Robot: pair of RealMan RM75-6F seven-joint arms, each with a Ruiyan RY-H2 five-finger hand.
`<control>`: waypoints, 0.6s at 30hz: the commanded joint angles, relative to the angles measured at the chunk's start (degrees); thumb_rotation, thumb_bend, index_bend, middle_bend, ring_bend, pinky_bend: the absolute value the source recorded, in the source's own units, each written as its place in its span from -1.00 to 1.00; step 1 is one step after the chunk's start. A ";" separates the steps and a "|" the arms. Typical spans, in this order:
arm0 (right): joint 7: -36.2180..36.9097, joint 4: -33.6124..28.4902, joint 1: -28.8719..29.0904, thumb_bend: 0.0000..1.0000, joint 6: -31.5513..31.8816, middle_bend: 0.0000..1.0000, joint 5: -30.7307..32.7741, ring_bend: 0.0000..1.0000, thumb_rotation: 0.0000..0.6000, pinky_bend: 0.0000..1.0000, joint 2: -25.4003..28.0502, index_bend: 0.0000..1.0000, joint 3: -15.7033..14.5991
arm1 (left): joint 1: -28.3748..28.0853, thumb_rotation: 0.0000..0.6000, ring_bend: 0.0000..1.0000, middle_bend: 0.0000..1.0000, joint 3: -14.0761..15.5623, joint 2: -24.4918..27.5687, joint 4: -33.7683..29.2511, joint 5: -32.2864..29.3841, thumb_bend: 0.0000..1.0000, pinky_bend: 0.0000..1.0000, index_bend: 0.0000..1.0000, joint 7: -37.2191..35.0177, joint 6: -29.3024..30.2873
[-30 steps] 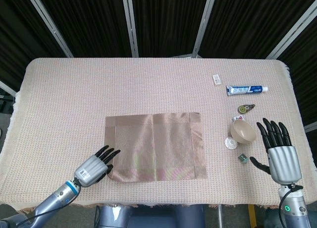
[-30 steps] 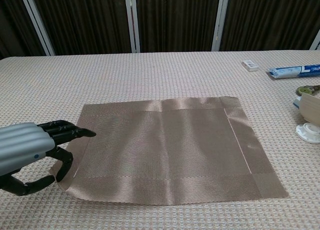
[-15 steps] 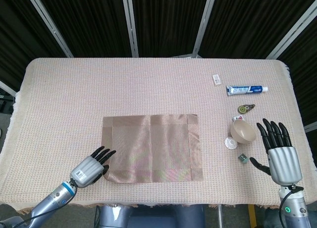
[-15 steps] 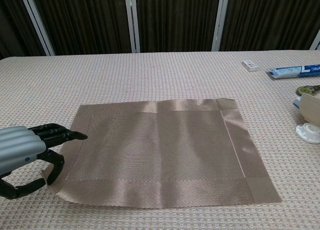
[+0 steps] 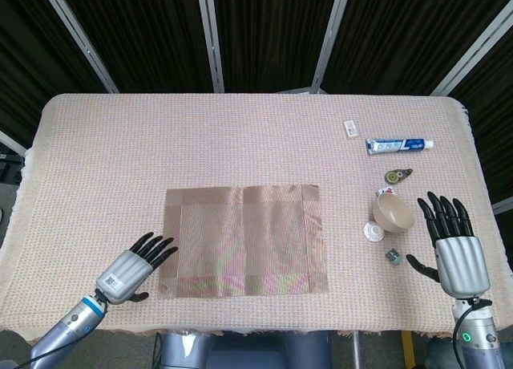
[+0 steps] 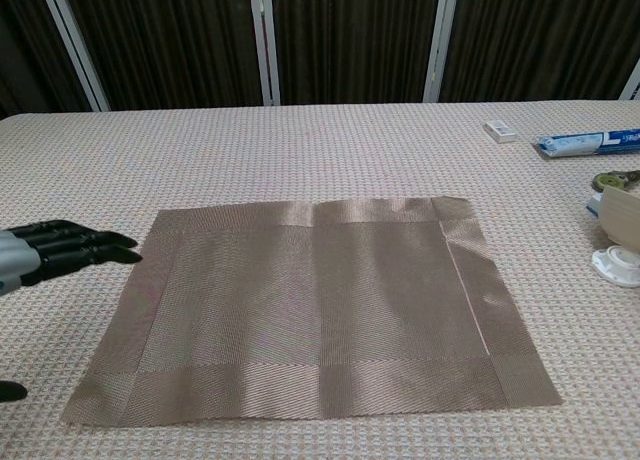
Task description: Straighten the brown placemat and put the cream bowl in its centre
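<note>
The brown placemat (image 5: pixel 244 239) (image 6: pixel 315 305) lies flat near the table's front edge, its sides roughly square to the table. My left hand (image 5: pixel 131 268) (image 6: pixel 55 255) hovers just left of the mat's near left corner, fingers spread, holding nothing. The cream bowl (image 5: pixel 393 212) stands to the right of the mat; only its edge (image 6: pixel 622 218) shows in the chest view. My right hand (image 5: pixel 454 245) is open, fingers spread, a little right of and nearer than the bowl, apart from it.
A toothpaste tube (image 5: pixel 399 146) (image 6: pixel 586 140), a small white box (image 5: pixel 350 128) (image 6: pixel 500 132), a round tape-like item (image 5: pixel 394 176), a white lid (image 5: pixel 373 231) (image 6: pixel 615 265) and a small green cube (image 5: pixel 393 256) lie around the bowl. A woven cloth (image 5: pixel 160 152) covers the table.
The left hand dragged the mat's near left corner leftward, squared it, then let go and drew back to the left. The right hand has barely moved.
</note>
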 commanded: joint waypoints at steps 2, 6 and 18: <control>-0.05 0.72 0.61 -1.00 -2.01 -1.00 1.64 -1.00 1.00 -1.00 -0.24 -1.00 0.29 | 2.54 1.00 -1.00 -1.00 -3.26 2.90 -3.47 -1.27 -1.00 -1.00 -1.00 -0.59 6.32; 0.72 0.96 1.71 -1.00 -5.51 -1.00 4.79 -1.00 1.00 -1.00 -0.33 -1.00 0.97 | 4.44 1.00 -1.00 -1.00 -6.52 3.88 -5.06 -4.14 -1.00 -1.00 -1.00 1.38 10.99; -0.79 7.21 10.85 -1.00 -26.16 -1.00 21.15 -1.00 1.00 -1.00 -1.61 -0.83 5.75 | 7.92 1.00 -1.00 -1.00 -13.25 2.94 -6.26 -12.07 -1.00 -1.00 -1.00 5.07 17.69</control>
